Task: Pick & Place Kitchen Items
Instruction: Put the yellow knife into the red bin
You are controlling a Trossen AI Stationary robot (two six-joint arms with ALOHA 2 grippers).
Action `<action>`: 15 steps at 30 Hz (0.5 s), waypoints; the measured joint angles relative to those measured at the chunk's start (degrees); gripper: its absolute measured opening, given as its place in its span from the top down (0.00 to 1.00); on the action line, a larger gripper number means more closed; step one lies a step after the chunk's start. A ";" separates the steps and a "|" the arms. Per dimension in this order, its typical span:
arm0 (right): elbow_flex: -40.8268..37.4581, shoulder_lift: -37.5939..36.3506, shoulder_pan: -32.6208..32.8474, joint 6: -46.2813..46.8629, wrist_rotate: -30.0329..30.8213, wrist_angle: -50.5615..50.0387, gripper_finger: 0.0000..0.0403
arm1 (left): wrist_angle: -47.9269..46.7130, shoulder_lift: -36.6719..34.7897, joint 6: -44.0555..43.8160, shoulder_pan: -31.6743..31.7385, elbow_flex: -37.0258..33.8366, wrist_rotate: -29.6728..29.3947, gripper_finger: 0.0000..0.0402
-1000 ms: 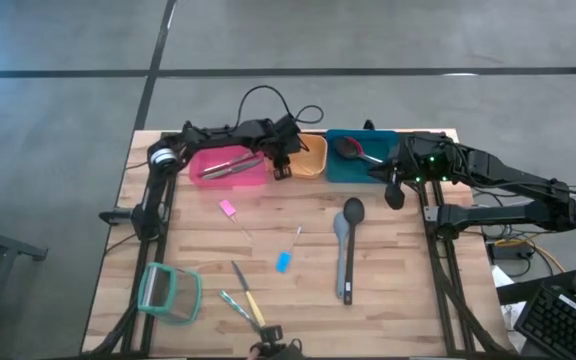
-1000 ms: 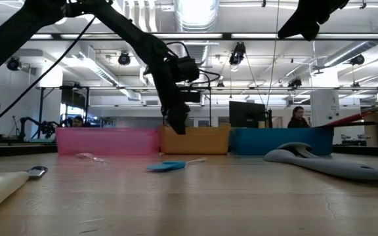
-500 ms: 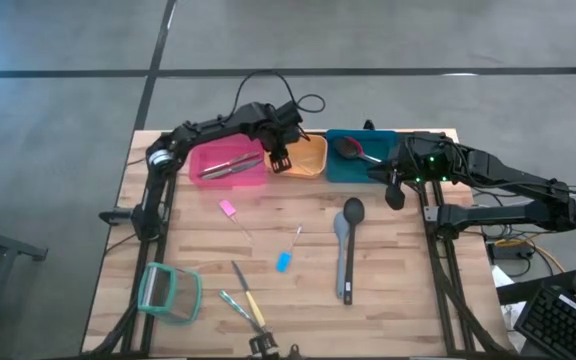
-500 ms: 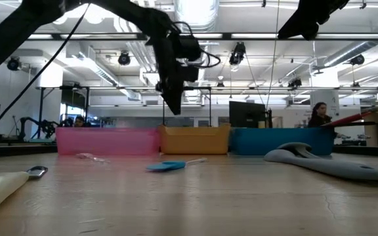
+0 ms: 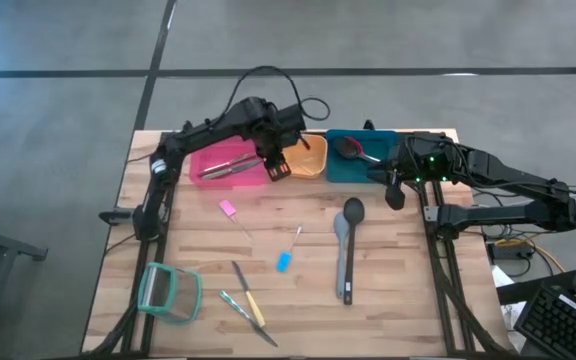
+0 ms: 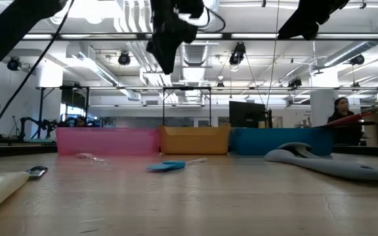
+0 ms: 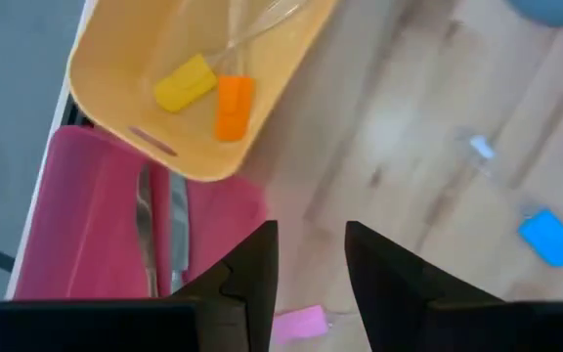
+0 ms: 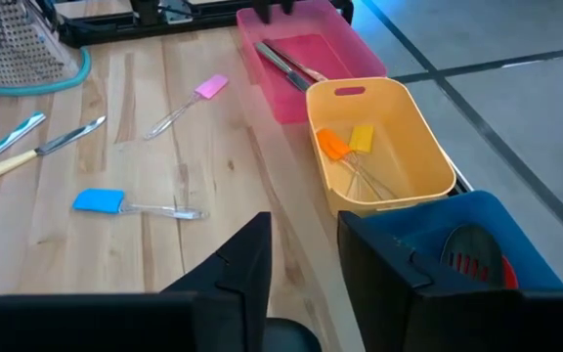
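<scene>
A pale wooden surface (image 5: pixel 388 290) stood on a grey concrete floor (image 5: pixel 58 120) crossed by dark lines. Beyond it lay a large hall with rows of bright ceiling lights (image 6: pixel 195 13), exposed ducts, a dark monitor (image 6: pixel 247 114) and a person (image 6: pixel 342 118) standing far off

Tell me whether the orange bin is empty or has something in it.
Not empty. The orange bin holds two small clear-handled spatulas, one with a yellow head and one with an orange head, lying side by side on its floor.
</scene>
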 joint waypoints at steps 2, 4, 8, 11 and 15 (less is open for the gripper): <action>0.00 0.00 0.01 0.01 0.00 0.00 0.71 | 0.50 -0.64 -0.45 -2.99 0.70 -0.50 0.70; 0.00 0.00 0.00 0.12 0.00 0.00 0.71 | 0.15 -1.56 -0.57 -6.54 0.61 -0.51 0.70; 0.00 0.00 0.00 0.12 0.00 0.00 0.70 | 0.19 -4.20 -0.98 -14.30 -0.84 -0.75 0.72; 0.00 0.00 0.00 0.13 0.00 0.00 0.69 | 0.22 -6.28 -2.45 -20.58 -2.00 -3.57 0.73; 0.00 0.00 0.01 0.67 0.00 0.00 0.67 | 0.18 -9.27 -5.68 -28.65 -4.88 -8.79 0.74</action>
